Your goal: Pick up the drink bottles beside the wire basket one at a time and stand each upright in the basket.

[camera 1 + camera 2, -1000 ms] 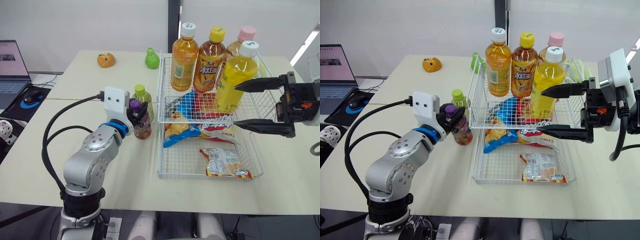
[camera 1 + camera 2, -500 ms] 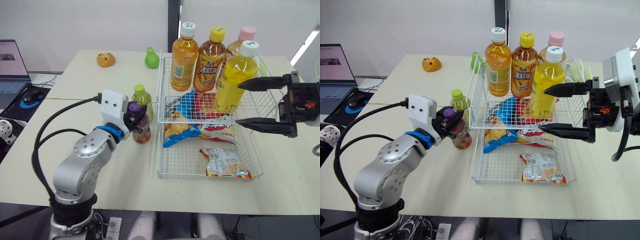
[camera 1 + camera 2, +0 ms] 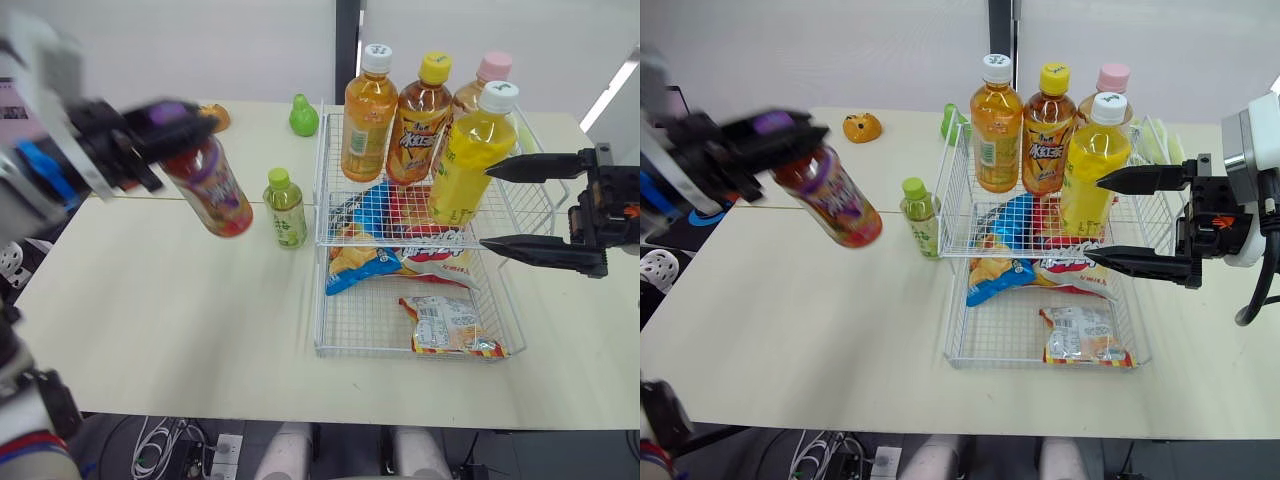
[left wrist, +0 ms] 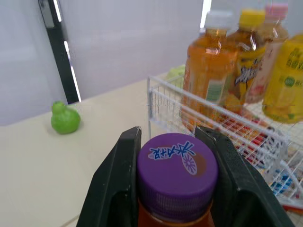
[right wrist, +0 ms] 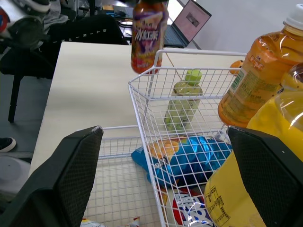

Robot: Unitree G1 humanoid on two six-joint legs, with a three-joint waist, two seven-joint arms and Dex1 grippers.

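Purple-capped bottle (image 3: 205,185), tilted in the left gripper's (image 4: 170,142) grasp, may clip the basket (image 3: 322,170) rim and slip; right gripper (image 3: 485,208) gapes.

We count one basket (image 3: 365,320), six bottles (image 3: 367,115) (image 3: 418,125) (image 3: 478,85) (image 3: 470,160) (image 3: 287,210) (image 3: 212,185) (four in it, one on the table (image 3: 180,320), one held aloft), two toys (image 3: 212,119) (image 3: 304,117) and at least three snack bags (image 3: 378,212) (image 3: 435,262) (image 3: 450,325).

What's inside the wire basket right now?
In the wire basket, on its upper shelf, stand an orange bottle, a brown bottle, a pink-capped bottle and a yellow bottle. Beneath and in front lie snack bags, partly covered by bottles and mesh.
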